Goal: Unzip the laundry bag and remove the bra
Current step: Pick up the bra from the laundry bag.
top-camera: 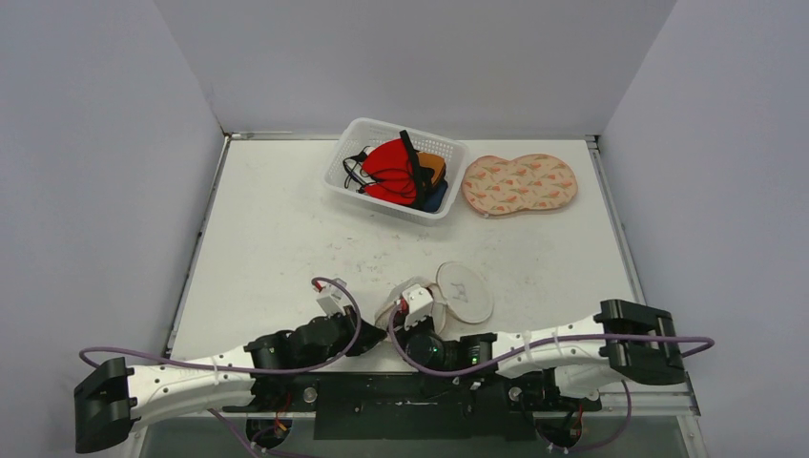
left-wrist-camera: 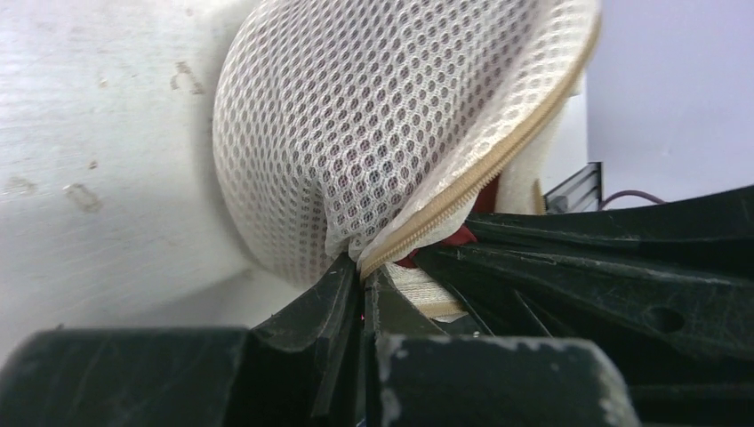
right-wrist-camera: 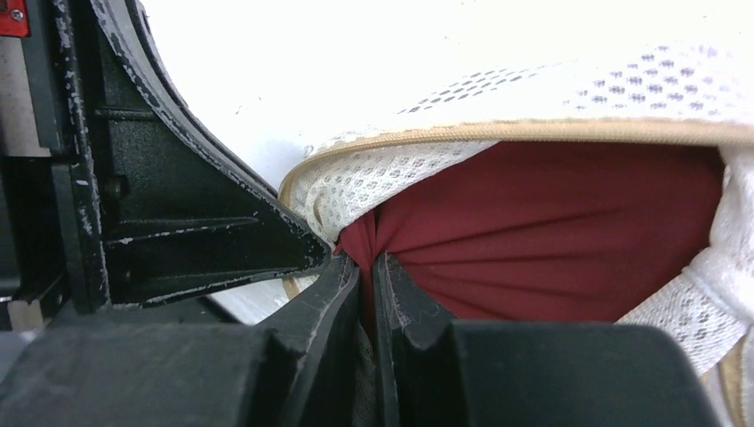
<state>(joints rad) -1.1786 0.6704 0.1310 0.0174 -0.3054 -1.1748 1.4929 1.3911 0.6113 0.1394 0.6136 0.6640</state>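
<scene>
Here, at lower centre, the left gripper [left-wrist-camera: 363, 280] pinches the laundry bag [left-wrist-camera: 373, 116] by its zip edge, and the right gripper [right-wrist-camera: 366, 267] pinches the red bra [right-wrist-camera: 551, 231].

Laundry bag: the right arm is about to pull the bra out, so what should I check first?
1. Left gripper shut on the laundry bag mesh beside the zipper: ok.
2. Right gripper shut on the red bra: ok.
3. Zipper open where the bra shows: ok.
4. Opening wide enough for the whole bra: cannot tell.
5. No mesh caught in the right grip: cannot tell.
</scene>
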